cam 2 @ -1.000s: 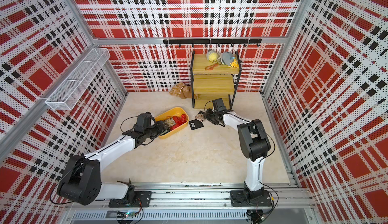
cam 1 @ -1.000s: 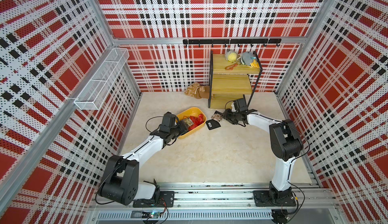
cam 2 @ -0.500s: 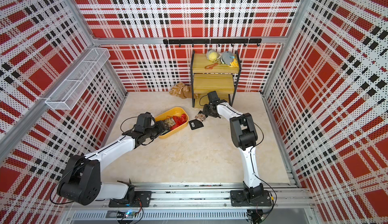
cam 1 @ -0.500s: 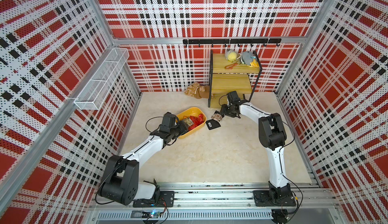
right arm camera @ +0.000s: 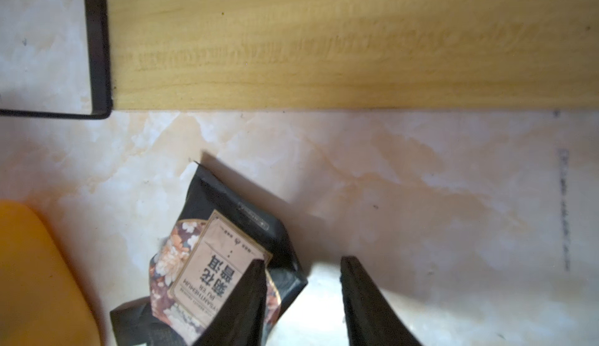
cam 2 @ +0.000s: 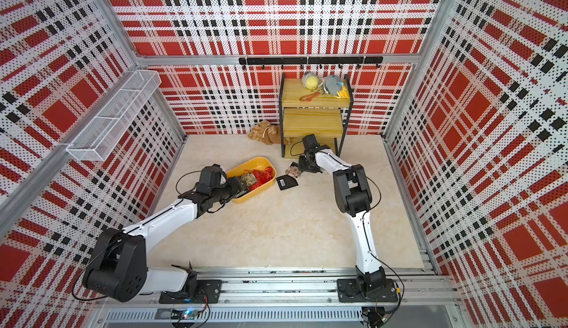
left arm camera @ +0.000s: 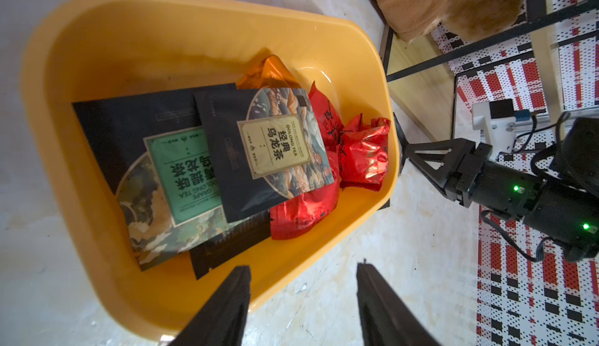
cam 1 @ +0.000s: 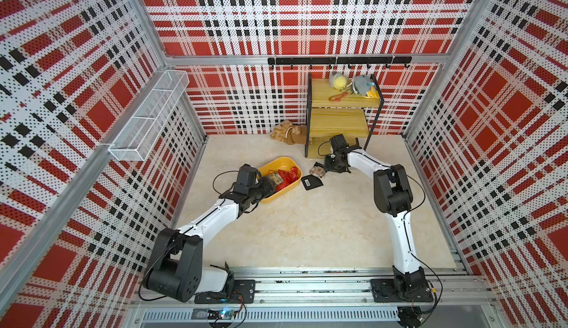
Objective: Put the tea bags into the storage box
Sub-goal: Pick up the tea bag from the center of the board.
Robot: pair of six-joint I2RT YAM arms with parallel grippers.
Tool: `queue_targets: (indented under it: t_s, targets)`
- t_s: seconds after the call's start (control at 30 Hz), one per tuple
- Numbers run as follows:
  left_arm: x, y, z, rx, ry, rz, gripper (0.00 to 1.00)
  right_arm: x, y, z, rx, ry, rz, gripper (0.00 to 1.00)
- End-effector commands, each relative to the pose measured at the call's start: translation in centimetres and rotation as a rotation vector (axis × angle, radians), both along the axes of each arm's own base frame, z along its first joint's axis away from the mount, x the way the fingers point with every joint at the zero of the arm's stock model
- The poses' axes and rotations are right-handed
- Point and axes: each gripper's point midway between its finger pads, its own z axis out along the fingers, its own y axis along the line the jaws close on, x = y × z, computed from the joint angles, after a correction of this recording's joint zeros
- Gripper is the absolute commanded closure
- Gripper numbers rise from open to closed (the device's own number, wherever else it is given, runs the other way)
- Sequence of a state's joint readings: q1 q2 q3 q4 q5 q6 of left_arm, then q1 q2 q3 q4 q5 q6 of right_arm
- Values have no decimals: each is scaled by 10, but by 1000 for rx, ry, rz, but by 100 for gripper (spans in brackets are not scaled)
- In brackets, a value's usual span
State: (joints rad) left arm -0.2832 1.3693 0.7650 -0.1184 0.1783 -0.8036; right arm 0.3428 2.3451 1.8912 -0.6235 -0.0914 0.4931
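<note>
tea bags, flat red and black foil sachets (left arm camera: 278,153), mostly lie in the shallow yellow plastic tub (left arm camera: 97,36). your right claw (right arm camera: 303,261), half open and empty, straddles the edge of a black floral-label sachet (right arm camera: 210,257) on the desk (right arm camera: 421,198): pinch next. left claw (left arm camera: 303,266) gapes empty.

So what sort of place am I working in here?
Probably a purpose-built robot test cell, not a real room: plaid perforated panels on aluminium framing wall it in, the arms sit on a base rail, and a wooden shelf holds plush toys.
</note>
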Motion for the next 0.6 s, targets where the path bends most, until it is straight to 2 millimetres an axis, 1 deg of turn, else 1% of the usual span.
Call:
queue_targets:
  t_s: [0.0,0.3,0.43,0.57]
  targets:
    - [-1,0,6,0,-29,-3,41,-3,4,-8,13,16,13,60]
    - [-1,2,6,1,-28,-1,41,-1,10,-13,44,19,13,67]
    - [-1,3,5,2,-27,0,41,-2,10,-16,49,27,14,74]
    - [-1,2,4,2,-23,-2,41,-4,10,-17,50,31,15,78]
